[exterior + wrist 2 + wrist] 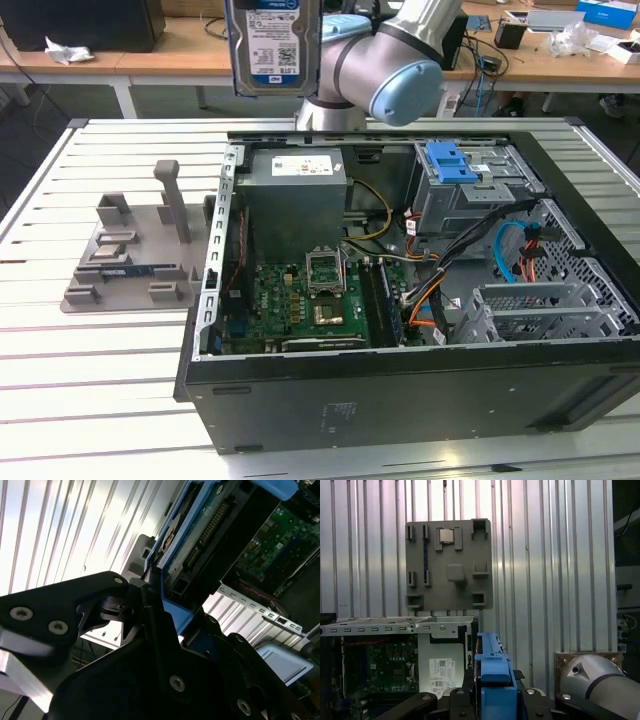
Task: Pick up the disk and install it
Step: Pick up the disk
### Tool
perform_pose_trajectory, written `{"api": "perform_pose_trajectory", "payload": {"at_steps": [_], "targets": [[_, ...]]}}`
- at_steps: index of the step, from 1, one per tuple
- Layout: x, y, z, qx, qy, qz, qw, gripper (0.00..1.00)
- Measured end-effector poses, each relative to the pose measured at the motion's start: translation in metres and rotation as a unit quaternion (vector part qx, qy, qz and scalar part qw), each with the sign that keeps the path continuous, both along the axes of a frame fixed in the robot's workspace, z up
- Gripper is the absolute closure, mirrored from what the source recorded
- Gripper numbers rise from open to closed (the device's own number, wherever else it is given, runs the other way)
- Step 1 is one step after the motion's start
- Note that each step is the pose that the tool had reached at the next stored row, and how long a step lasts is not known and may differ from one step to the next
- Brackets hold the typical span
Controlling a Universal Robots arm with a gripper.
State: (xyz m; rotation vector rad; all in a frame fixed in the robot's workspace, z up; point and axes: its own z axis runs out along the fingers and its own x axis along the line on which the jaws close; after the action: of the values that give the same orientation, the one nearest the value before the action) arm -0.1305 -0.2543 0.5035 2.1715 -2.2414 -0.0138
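Note:
The disk (272, 45) hangs upright high over the back left corner of the open computer case (400, 390), its white-and-blue label facing the exterior view. In both wrist views my gripper (150, 600) is shut on it. Black fingers (95, 597) press on its blue side rail (494, 672). The disk's connector edge (205, 530) points up toward my gripper. The arm's grey and blue wrist joint (395, 65) sits just to the exterior view's right of the disk.
Inside the case are a large grey metal box with a white sticker (295, 200), a green motherboard (310, 295) and a grey cage with a blue latch (450, 165). A grey fixture tray (130, 255) lies on the slatted table (90, 400), at the exterior view's left.

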Motion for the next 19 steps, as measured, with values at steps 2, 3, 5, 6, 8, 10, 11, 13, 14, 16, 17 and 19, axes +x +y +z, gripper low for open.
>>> {"api": "perform_pose_trajectory", "payload": {"at_steps": [2,3,5,6,8,10,11,13,14,16,17,19], "targets": [[0.012,0.0,0.0,0.0001,0.0001,0.0,1.0,0.63],[0.015,0.0,0.0,0.0001,0.0002,0.0,1.0,0.63],[0.02,-0.0005,0.0,0.0,0.0004,0.0,1.0,0.63],[0.021,-0.0013,0.0,0.0,0.0004,0.0,1.0,0.63],[0.026,-0.006,-0.0001,0.0,0.0007,0.0,1.0,0.63],[0.03,-0.0107,-0.0002,0.0,0.0009,0.0,1.0,0.63],[0.031,-0.0123,-0.0002,0.0001,0.001,0.0,1.0,0.63],[0.035,-0.0164,-0.0003,0.0,0.0012,0.0,1.0,0.63],[0.036,-0.0177,-0.0003,0.0001,0.0013,0.0,1.0,0.63],[0.039,-0.0201,-0.0004,0.0,0.0015,0.0,1.0,0.63],[0.041,-0.0216,-0.0004,0.0001,0.0016,0.0,1.0,0.63],[0.045,-0.0246,-0.0005,0.0,0.0019,0.0,1.0,0.63]]}}
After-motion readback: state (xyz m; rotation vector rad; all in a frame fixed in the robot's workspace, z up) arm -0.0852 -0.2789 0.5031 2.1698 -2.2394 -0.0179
